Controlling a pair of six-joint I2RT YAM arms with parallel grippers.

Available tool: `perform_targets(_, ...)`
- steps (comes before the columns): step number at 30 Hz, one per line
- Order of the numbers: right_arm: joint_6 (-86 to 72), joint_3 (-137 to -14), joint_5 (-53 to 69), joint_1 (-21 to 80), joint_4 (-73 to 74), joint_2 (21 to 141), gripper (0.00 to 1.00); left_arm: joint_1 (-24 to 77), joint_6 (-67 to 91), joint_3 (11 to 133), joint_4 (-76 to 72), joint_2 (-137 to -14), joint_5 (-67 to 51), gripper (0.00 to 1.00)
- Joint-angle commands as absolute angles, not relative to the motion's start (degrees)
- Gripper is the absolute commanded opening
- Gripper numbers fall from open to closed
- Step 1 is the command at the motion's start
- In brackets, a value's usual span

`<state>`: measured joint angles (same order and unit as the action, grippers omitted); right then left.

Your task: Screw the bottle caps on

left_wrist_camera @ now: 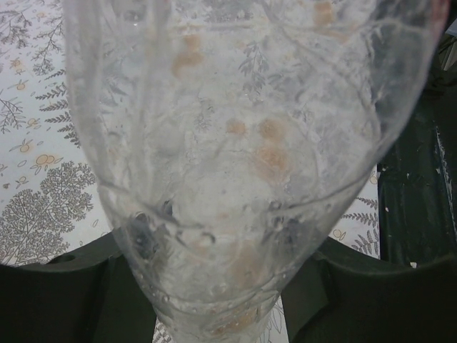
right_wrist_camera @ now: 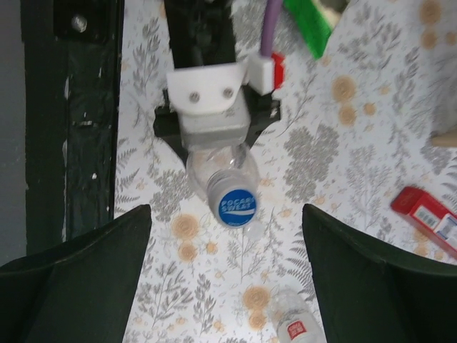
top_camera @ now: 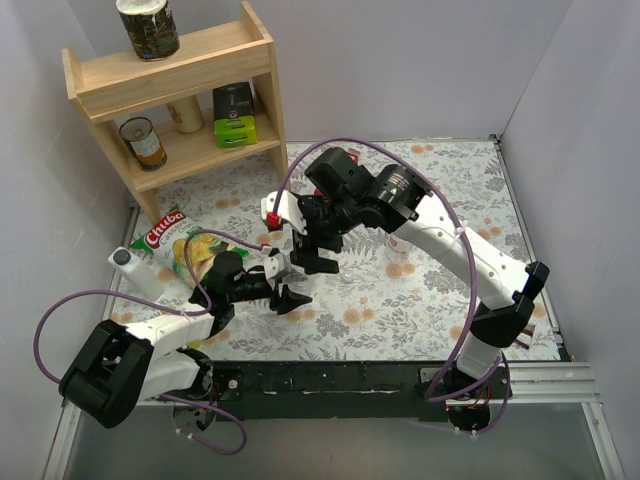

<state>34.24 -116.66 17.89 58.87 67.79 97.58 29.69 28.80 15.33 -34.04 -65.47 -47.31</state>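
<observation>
My left gripper (left_wrist_camera: 221,318) is shut on the plain clear bottle (left_wrist_camera: 243,157), which fills the left wrist view. In the right wrist view that bottle (right_wrist_camera: 203,170) points up at the camera with the blue-and-white cap (right_wrist_camera: 236,207) sitting on its neck. The pale cap (right_wrist_camera: 253,230) lies on the cloth just beside it. My right gripper (right_wrist_camera: 228,286) hangs above the blue cap, open wide, holding nothing. The bottle with the red-and-white label (right_wrist_camera: 293,320) lies near the bottom edge. From the top, the two grippers (top_camera: 285,296) (top_camera: 318,260) are close together mid-table.
A flat red box (right_wrist_camera: 427,211) lies to the right on the floral cloth. A green snack bag (top_camera: 185,245) and a white bottle (top_camera: 135,270) sit left of the left arm. A wooden shelf (top_camera: 170,90) with cans stands at the back left. The black table rail (right_wrist_camera: 68,121) runs nearby.
</observation>
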Motion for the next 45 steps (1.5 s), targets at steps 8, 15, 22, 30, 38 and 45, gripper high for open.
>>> perform_targets(8,32.4,-121.7,13.0,56.4,61.1,99.2,0.84,29.4,27.7,16.8,-32.6,-65.4,-48.6,0.0)
perform_targets(15,33.2,-114.8,13.1,56.4,60.0,97.0,0.82,29.4,28.5,17.1,-33.4,-65.4,-48.5,0.0)
perform_targets(22,33.5,-112.4,12.9,56.3,60.1,97.0,0.81,29.4,29.2,17.0,-34.5,-65.0,-48.3,0.0)
perform_targets(30,32.6,-115.6,12.4,55.6,59.6,96.9,0.81,29.4,31.9,15.9,-36.2,-64.7,-47.4,0.0)
perform_targets(38,39.2,-118.8,27.0,51.8,64.4,95.8,0.98,29.4,28.1,15.5,-32.0,-64.3,-48.3,0.0)
perform_targets(45,41.1,-110.1,30.5,53.8,62.5,93.9,0.99,29.4,28.7,17.0,-32.2,-64.9,-48.7,0.0)
